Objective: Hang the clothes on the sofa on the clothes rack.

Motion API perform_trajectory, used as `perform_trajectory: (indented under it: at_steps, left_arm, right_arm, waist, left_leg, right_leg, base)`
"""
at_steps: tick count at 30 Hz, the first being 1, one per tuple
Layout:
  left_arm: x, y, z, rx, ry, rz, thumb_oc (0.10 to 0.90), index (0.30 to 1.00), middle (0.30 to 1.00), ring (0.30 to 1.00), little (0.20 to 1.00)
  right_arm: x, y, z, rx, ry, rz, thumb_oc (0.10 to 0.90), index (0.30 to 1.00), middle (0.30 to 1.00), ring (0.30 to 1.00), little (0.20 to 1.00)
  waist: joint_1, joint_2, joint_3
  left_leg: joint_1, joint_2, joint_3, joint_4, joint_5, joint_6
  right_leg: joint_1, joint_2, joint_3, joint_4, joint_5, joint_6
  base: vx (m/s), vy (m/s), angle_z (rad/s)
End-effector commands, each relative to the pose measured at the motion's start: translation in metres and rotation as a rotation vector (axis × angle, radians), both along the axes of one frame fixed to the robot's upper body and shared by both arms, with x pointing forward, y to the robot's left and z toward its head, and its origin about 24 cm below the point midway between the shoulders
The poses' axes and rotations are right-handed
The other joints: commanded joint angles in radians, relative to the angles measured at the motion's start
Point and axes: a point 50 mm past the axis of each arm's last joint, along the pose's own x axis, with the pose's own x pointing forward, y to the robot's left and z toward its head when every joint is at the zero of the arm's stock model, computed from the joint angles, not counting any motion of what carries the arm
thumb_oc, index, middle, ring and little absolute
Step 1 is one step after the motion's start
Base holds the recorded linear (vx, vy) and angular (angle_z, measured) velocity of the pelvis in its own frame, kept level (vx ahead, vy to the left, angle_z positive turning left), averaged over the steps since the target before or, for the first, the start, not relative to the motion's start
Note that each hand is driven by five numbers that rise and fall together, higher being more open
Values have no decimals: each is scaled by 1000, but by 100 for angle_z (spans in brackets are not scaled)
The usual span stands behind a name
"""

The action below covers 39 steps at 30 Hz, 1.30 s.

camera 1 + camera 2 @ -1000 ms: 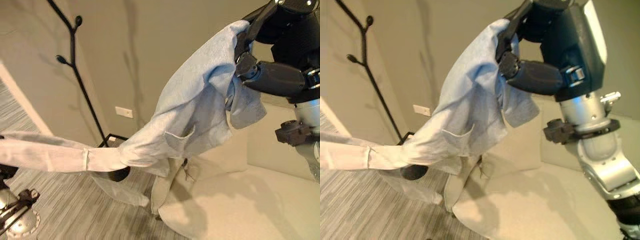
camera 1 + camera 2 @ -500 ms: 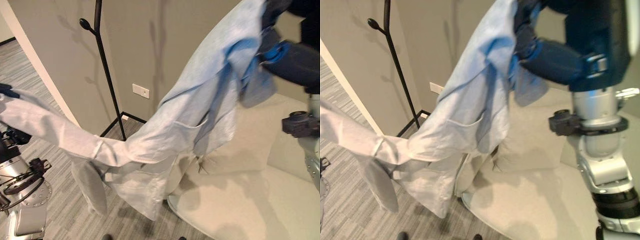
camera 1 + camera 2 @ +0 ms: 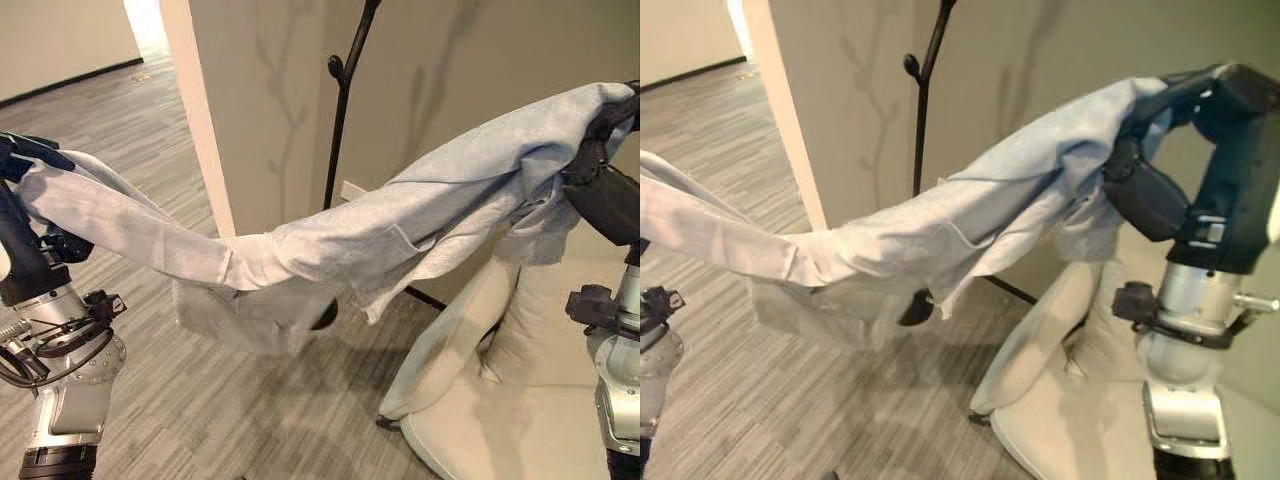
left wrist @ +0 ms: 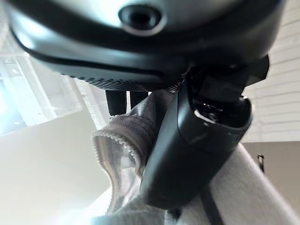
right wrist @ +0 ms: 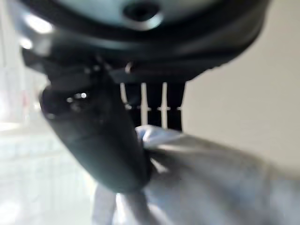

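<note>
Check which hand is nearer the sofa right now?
Right. The right hand holds the shirt directly above the sofa; the left hand grips a sleeve far off over the floor.

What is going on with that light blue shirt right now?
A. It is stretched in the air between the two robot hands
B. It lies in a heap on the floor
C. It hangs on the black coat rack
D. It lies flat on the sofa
A: the shirt spans from the left robot hand to the right robot hand, each gripping one end, in front of the coat rack and clear of the sofa.
</note>
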Motion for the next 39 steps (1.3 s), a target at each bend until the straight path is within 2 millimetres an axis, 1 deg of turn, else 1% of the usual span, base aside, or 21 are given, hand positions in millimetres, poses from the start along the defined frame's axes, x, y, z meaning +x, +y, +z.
perform_trajectory:
  at_steps: [1, 3, 5, 7, 8, 9, 10, 11, 12, 13, 15, 17, 18, 19, 20, 21, 24, 27, 31, 35, 39]
  left_arm:
    - [1, -13, 29, 45, -143, -57, 400, 300, 300, 300, 300]
    - [6, -8, 24, -88, -148, -79, 400, 300, 300, 300, 300]
    - [10, 0, 21, -173, -140, -61, 400, 300, 300, 300, 300]
    - [14, 9, 23, -214, -134, -47, 400, 300, 300, 300, 300]
    - [15, 9, 23, -215, -135, -47, 400, 300, 300, 300, 300]
    - [20, 16, 28, -234, -161, -20, 400, 300, 300, 300, 300]
    - [23, 13, 36, -176, -171, -20, 400, 300, 300, 300, 300]
    - [21, 24, 30, -218, -155, 26, 400, 300, 300, 300, 300]
    - [21, 24, 31, -226, -172, 36, 400, 300, 300, 300, 300]
    - [21, 23, 31, -225, -172, 33, 400, 300, 300, 300, 300]
    - [15, 29, 28, -180, -138, 66, 400, 300, 300, 300, 300]
    - [13, 36, 22, -194, -113, 102, 400, 300, 300, 300, 300]
    - [15, 39, 22, -213, -116, 110, 400, 300, 300, 300, 300]
    - [20, 48, 23, -257, -124, 144, 400, 300, 300, 300, 300]
    - [23, 51, 25, -252, -116, 152, 400, 300, 300, 300, 300]
    - [25, 56, 29, -227, -104, 187, 400, 300, 300, 300, 300]
    - [25, 67, 35, -170, -82, 251, 400, 300, 300, 300, 300]
    - [23, 77, 41, -133, -80, 309, 400, 300, 300, 300, 300]
    - [21, 91, 40, -88, -18, 384, 400, 300, 300, 300, 300]
    - [22, 98, 54, -28, 2, 423, 400, 300, 300, 300, 300]
    - [20, 105, 62, -15, 3, 463, 400, 300, 300, 300, 300]
  right_arm:
    - [-18, -2, 50, -155, -263, -100, 400, 300, 300, 300, 300]
    - [-18, -10, 54, -217, -243, -187, 400, 300, 300, 300, 300]
    - [-14, -13, 56, -230, -224, -181, 400, 300, 300, 300, 300]
    - [-5, -18, 55, -274, -158, -195, 400, 300, 300, 300, 300]
    - [-4, -18, 55, -274, -160, -195, 400, 300, 300, 300, 300]
    - [-1, -24, 55, -382, -115, -280, 400, 300, 300, 300, 300]
    - [1, -33, 56, -508, -91, -408, 400, 300, 300, 300, 300]
    - [-2, -31, 60, -543, -74, -392, 400, 300, 300, 300, 300]
    - [-8, -26, 59, -558, -101, -377, 400, 300, 300, 300, 300]
    - [-9, -27, 59, -559, -102, -380, 400, 300, 300, 300, 300]
    - [-10, -32, 65, -632, -136, -480, 400, 300, 300, 300, 300]
    - [-10, -31, 74, -794, -159, -603, 400, 300, 300, 300, 300]
    - [-7, -31, 76, -835, -148, -627, 400, 300, 300, 300, 300]
    - [-2, -33, 81, -865, -146, -647, 400, 300, 300, 300, 300]
    - [2, -33, 82, -870, -143, -650, 400, 300, 300, 300, 300]
    - [7, -35, 85, -860, -146, -650, 400, 300, 300, 300, 300]
    - [15, -35, 93, -822, -176, -645, 400, 300, 300, 300, 300]
    - [21, -38, 99, -793, -198, -673, 400, 300, 300, 300, 300]
    - [32, -47, 99, -795, -156, -733, 400, 300, 300, 300, 300]
    - [37, -52, 101, -811, -122, -772, 400, 300, 300, 300, 300]
    - [43, -52, 103, -796, -121, -789, 400, 300, 300, 300, 300]
  waist:
    - [-52, 50, -81]
    - [-58, 51, -85]
    - [-56, 46, -92]
    - [-61, 32, -97]
    - [-60, 32, -97]
    - [-81, 15, -96]
    - [-87, 0, -91]
    - [-92, -9, -90]
    - [-97, -13, -99]
    - [-95, -17, -98]
    - [-70, -22, -106]
    - [-46, -9, -80]
    - [-45, -7, -74]
    - [-35, -1, -65]
    - [-31, -4, -65]
    - [-19, -2, -69]
    - [-3, 6, -72]
    - [17, 16, -62]
    - [21, 39, -92]
    - [23, 22, -116]
    - [26, 9, -122]
  left_leg:
    - [69, 23, 1, -158, -11, 60]
    - [79, 2, 4, -164, -6, 80]
    - [89, -14, 12, -165, -12, 88]
    - [97, -21, 26, -164, -19, 84]
    - [94, -20, 28, -165, -14, 84]
    - [103, -28, 26, -159, -34, 81]
    - [101, -35, 30, -139, -50, 79]
    - [100, -37, 27, -117, -66, 75]
    - [95, -35, 26, -64, -95, 68]
    - [86, -37, 26, -55, -91, 68]
    - [46, -10, 48, 85, -122, 47]
    - [-59, 51, 37, 373, -69, 23]
    - [-96, 68, 32, 423, -27, 19]
    - [-148, 115, 32, 410, -6, 21]
    - [-142, 112, 33, 354, -21, 28]
    - [-137, 99, 1, 207, -31, 29]
    - [-141, 89, -73, -14, 102, -10]
    - [-184, 108, -144, -105, 148, -37]
    - [-158, 130, -116, -114, 174, -44]
    - [-156, 89, -95, -65, 133, -12]
    - [-149, 60, -73, -53, 105, 13]
  right_leg:
    - [-39, 133, 32, 122, -352, 134]
    - [-59, 269, 75, 183, -460, 99]
    - [-75, 358, 53, 215, -515, 73]
    - [-96, 438, 39, 201, -540, 50]
    - [-98, 440, 38, 196, -534, 47]
    - [-118, 495, 73, 157, -529, 44]
    - [-116, 506, 82, 109, -516, 35]
    - [-96, 497, 83, 71, -501, 37]
    - [-61, 505, 96, 30, -496, 32]
    - [-61, 503, 94, 19, -484, 30]
    - [13, 504, 96, -58, -476, 27]
    - [95, 527, 113, -99, -501, -10]
    - [99, 529, 113, -102, -504, -21]
    - [129, 526, 118, -107, -526, -25]
    - [132, 517, 122, -109, -526, -19]
    - [133, 509, 132, -112, -530, -6]
    - [149, 507, 156, -123, -539, 6]
    - [177, 497, 185, -118, -566, 15]
    - [217, 461, 197, -114, -575, 48]
    - [218, 400, 202, -83, -572, 73]
    - [192, 376, 212, -39, -562, 91]
  base:
    - [40, 333, -15]
    - [75, 256, -4]
    - [79, 138, -22]
    - [69, 26, -41]
    - [124, -6, -38]
    - [116, -25, -29]
    - [176, -40, -5]
    - [220, -66, 11]
    - [150, -57, 23]
    - [228, -79, 16]
    - [200, -104, -4]
    - [172, -114, -7]
    - [174, -20, -4]
    - [154, 59, 5]
    - [252, 195, 5]
    - [205, 228, -8]
    - [165, 178, -22]
    - [167, 163, -37]
    - [238, 283, -43]
    - [235, 299, -26]
    - [118, 218, 7]
